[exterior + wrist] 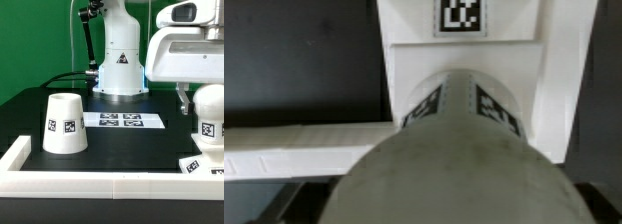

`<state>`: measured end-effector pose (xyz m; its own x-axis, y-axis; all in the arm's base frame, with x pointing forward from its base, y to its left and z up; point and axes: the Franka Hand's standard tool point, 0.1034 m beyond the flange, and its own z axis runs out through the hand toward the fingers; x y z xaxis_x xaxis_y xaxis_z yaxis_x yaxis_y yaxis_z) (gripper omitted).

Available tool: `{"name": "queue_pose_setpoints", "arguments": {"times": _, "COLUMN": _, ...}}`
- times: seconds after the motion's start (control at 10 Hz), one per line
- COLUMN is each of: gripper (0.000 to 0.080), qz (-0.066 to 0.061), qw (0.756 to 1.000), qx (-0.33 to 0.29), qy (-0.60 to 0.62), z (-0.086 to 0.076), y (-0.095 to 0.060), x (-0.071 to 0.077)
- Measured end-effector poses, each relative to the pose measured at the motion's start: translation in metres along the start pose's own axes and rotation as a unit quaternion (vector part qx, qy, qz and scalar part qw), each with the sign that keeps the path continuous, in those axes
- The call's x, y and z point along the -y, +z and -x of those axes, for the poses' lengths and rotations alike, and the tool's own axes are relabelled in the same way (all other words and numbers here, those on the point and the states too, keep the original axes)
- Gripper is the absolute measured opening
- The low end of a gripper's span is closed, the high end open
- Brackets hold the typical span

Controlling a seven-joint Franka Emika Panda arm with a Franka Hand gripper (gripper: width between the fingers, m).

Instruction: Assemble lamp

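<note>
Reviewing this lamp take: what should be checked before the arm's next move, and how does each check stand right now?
1. Bulb held in the gripper: ok; its fingers are closed on it.
2. Bulb over the base: ok, directly above at the exterior view's right.
3. Bulb seated in the base: cannot tell.
4. Shade upright and apart: ok, standing at the exterior view's left.
5. Marker board uncovered: ok.

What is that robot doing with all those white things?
The robot arm is building a lamp. Its gripper is at the exterior view's right, with the round bulb right below it, above the square base. The gripper is holding the bulb. The cup-shaped shade stands alone, wide end down, on the black table, at the exterior view's left, waiting. The marker board lies flat behind it.
</note>
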<state>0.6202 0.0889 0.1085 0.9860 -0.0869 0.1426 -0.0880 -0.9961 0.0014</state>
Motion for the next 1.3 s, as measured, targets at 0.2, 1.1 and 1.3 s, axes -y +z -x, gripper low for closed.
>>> {"name": "queue_pose_setpoints", "arguments": {"times": 0.2, "gripper": 0.0574, "qz": 0.0, "qw": 0.998, "qx": 0.0, "qy": 0.056, "z": 0.0, "y": 0.0, "x": -0.001}}
{"name": "queue_pose_setpoints", "arguments": {"times": 1.1, "gripper": 0.0576, "qz": -0.005, "qw": 0.908, "qx": 0.039, "qy": 0.417, "z": 0.011, "y": 0.002, "x": 0.004}}
{"name": "queue_pose_setpoints", "arguments": {"times": 1.3, "gripper": 0.0576, "qz": -0.001, "qw": 0.877, "qx": 0.05, "qy": 0.477, "z": 0.012, "y": 0.003, "x": 0.007}}
